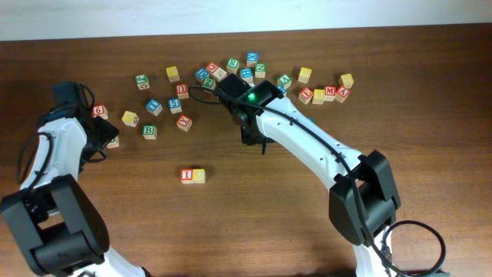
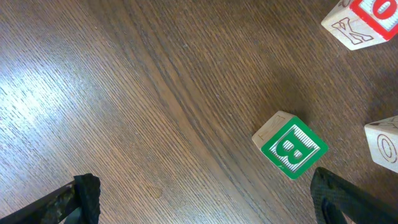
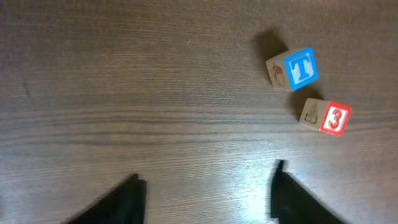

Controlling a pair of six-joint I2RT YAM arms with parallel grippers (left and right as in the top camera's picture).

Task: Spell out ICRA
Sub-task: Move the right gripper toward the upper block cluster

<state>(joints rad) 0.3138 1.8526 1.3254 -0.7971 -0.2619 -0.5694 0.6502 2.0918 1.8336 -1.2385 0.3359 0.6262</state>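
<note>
Left gripper hangs wide open and right gripper about half open, both empty above the table; a careless low pass could knock the I block askew.

The yellow block touching the I block bears a letter too small to read, perhaps C. The left wrist view's edge crops the K block and a pale block.
</note>
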